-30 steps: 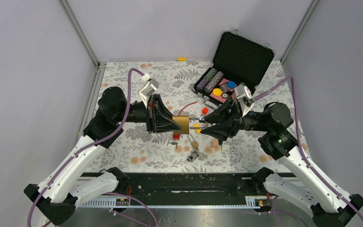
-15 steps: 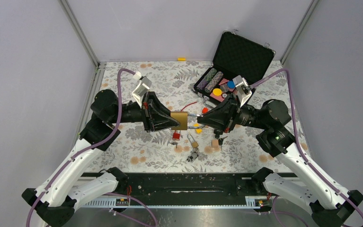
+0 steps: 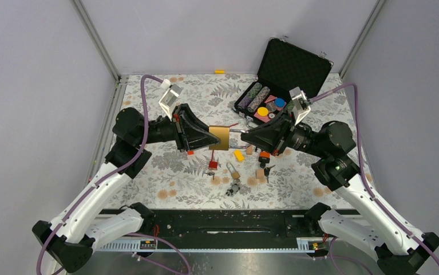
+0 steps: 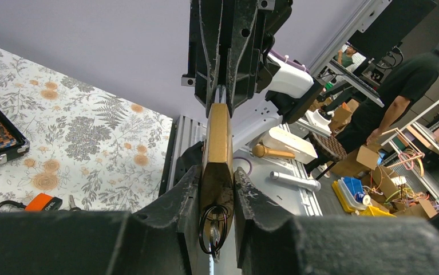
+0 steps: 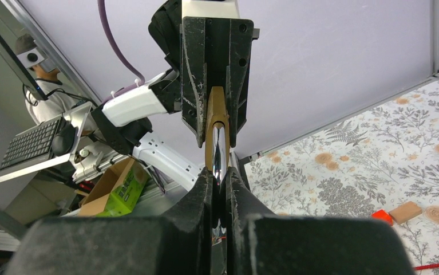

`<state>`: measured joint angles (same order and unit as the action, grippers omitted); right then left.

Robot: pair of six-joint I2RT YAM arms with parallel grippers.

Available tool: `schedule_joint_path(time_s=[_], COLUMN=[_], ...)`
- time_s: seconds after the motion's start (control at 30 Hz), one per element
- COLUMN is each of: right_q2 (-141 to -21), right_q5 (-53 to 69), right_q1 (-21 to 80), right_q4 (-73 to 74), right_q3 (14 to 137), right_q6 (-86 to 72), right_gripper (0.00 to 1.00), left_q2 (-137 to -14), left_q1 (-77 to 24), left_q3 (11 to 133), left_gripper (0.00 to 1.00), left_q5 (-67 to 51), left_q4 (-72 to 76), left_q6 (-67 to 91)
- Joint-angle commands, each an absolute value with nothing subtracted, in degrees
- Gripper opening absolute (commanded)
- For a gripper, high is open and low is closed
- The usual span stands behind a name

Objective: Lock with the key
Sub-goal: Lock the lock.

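Observation:
A brass padlock is held in the air between the two arms. My left gripper is shut on its body. The key, on a black ring, sticks in the lock's underside between the left fingers. My right gripper faces it and is shut on the silver shackle, which runs from the brass body into the narrow gap between the right fingers.
An open black case with poker chips stands at the back right. On the flowered mat below the lock lie a small padlock, a red tag, a yellow block, an orange piece, a wooden block and loose keys.
The right gripper has closed onto the shackle. Both arms have carried the padlock a little toward the back of the table and turned their wrists.

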<state>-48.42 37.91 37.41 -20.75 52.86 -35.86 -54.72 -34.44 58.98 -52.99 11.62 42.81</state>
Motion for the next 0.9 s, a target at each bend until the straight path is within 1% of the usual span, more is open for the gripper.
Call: schedule_joint_path(time_s=[0.0,0.1,0.27,0.63,0.87], right_q2=[-51.24,-51.88,-53.8,-57.42,-59.26], right_q5=[27.54,24.53,23.3,29.77,29.42], right_q1=[39.73,40.5,42.15,47.61,50.25], right_q4=[-27.26,-27.14,-28.43,-33.67,-35.95], right_q3=[52.53,52.24,52.47,50.72,50.24], right_q6=[-31.97,-29.72,-29.42,-35.61,-38.15], right_gripper=[0.0,0.0,0.0,0.0,0.0], left_q2=[-58.53,-60.12,-62.29,-64.79,-66.92], left_q1=[-37.34,-37.93,-38.46,-39.26,-39.4], left_q3=[58.69,58.9,60.04,61.84,63.51], left_gripper=[0.0,0.0,0.0,0.0,0.0], left_q5=[-52.05,-51.83,-51.39,-46.62,-47.75], left_q4=[17.19,17.03,16.54,15.46,15.03], left_q6=[46.8,47.66,47.9,46.75,48.21])
